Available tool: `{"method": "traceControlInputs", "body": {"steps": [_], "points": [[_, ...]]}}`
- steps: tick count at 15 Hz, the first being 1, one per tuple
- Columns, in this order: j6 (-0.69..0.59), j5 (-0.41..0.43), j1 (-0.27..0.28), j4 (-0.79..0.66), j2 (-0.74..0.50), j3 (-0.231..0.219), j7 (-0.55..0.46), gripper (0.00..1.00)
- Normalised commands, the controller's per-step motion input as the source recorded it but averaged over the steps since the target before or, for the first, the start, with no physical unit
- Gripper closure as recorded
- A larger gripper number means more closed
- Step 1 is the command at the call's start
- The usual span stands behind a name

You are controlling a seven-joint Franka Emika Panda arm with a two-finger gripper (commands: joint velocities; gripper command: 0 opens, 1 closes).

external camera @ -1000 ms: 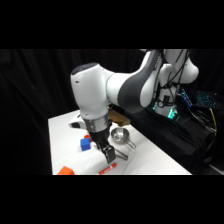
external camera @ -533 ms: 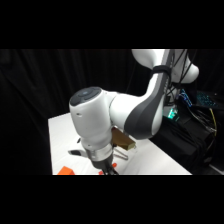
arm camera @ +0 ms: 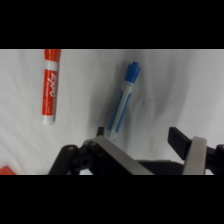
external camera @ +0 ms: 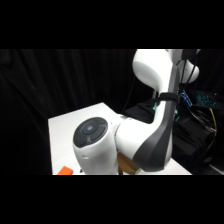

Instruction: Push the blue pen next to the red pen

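End effector (arm camera: pixel 150 150) low over the worktop (arm camera: pixel 85 90), seen from the wrist: two fingers rise from the bottom edge, one pale bar slanting in from the lower left, the other (arm camera: pixel 192 150) standing well apart at the right with bare white surface between them. So the fingers are spread, holding nothing. Blue pen (arm camera: pixel 124 102) lies flat just above the left finger, its lower end at or very near the fingertip; contact itself I cannot confirm. The pen is tilted, blue cap toward the top of the wrist view, whitish barrel running down and slightly left. Red pen (arm camera: pixel 48 85) lies flat too, well off to the left of the blue one, nearly straight up-and-down in this view, with a clear strip of worktop between the two. A bit of something orange (arm camera: pixel 7 170) shows at the lower left corner. In the side view the arm's (external camera: pixel 145 140) bulk hides both pens and the fingers; only a white worktop corner and an orange scrap near the bottom edge appear. Judgement: the step in hand is the approach and lining-up for the push, pens not yet together. The next move seems to call for a sideways sweep toward the red pen, pressing the barrel near its middle so it slides rather than pivots, stopping short of knocking the red pen away.
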Motion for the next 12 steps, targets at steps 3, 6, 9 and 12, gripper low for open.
{"method": "traceControlInputs", "body": {"steps": [3,6,9,12], "points": [[-0.12,-0.029,0.072,0.4,0.28,0.051,0.12,0.0],[-0.14,-0.038,0.084,0.37,0.21,0.044,0.12,0.0],[-0.13,-0.041,0.039,0.3,0.16,0.029,0.09,0.0],[-0.08,-0.023,-0.039,0.18,0.09,0.011,0.06,0.0]]}}
